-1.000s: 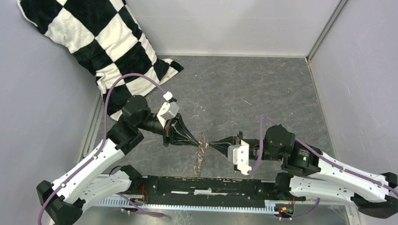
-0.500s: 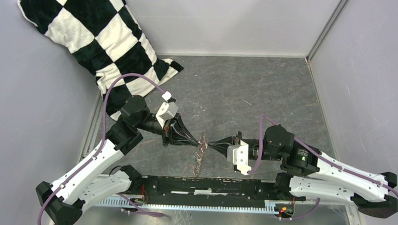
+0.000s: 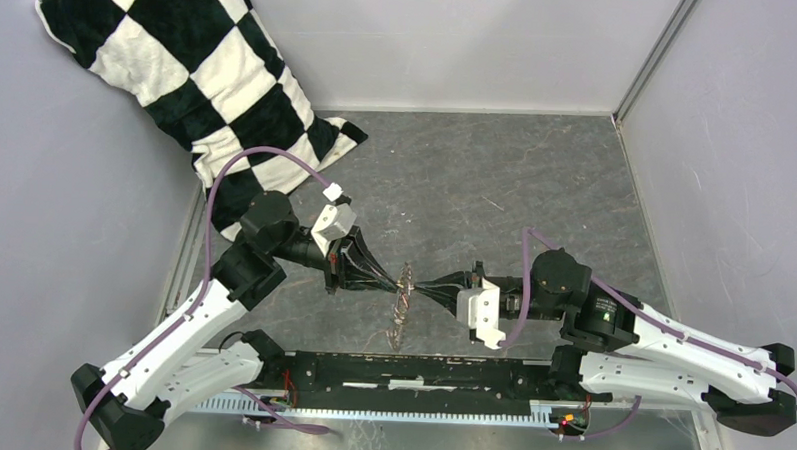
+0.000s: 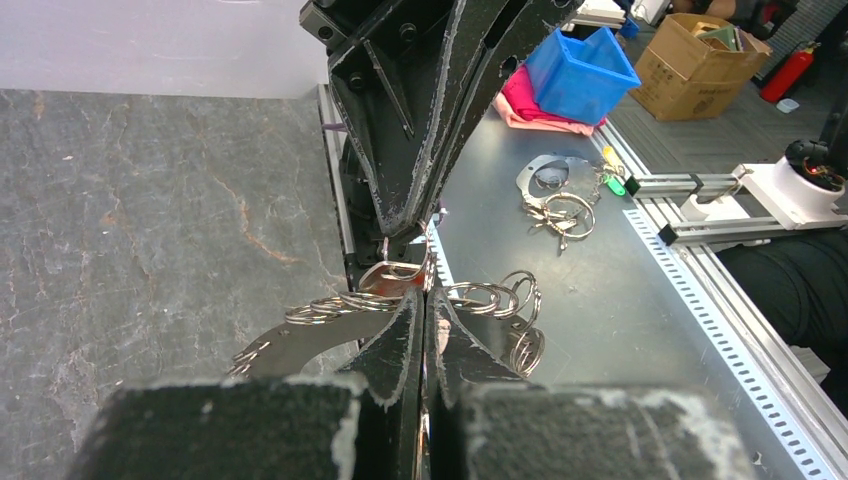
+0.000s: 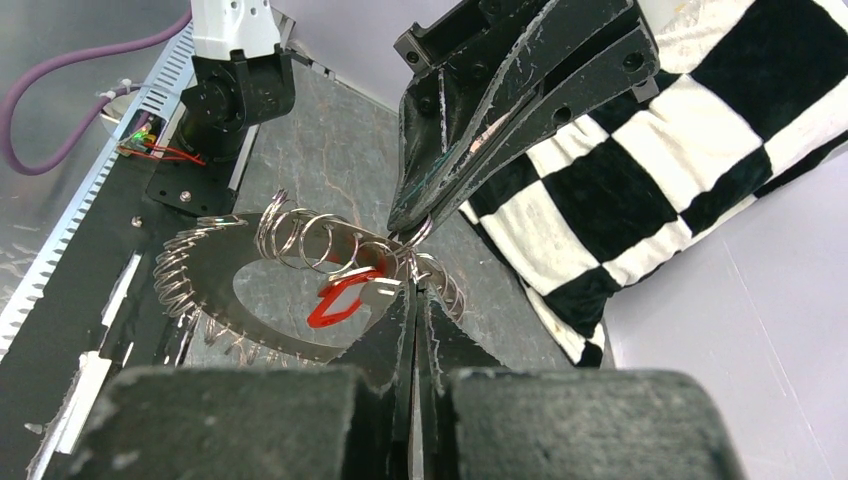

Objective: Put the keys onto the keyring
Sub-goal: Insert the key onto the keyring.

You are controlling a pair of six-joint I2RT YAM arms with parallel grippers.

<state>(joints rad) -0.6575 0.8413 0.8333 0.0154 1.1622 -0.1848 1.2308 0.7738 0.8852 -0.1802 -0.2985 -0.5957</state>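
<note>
Silver keyring point(image 3: 403, 307) with its red tag point(image 5: 340, 298) hangs at the near middle, left jaws and right jaws both pinched tight on its rings, tip to tip over the grey desk point(image 3: 496, 178); checkered pillow point(image 3: 180, 67) beyond.

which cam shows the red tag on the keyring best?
Right wrist: the red tag shows clearly, amid the keyring rings. Left wrist shows rings but only part of the tag. Top external sees the keyring edge-on, too small to make out the tag.
</note>
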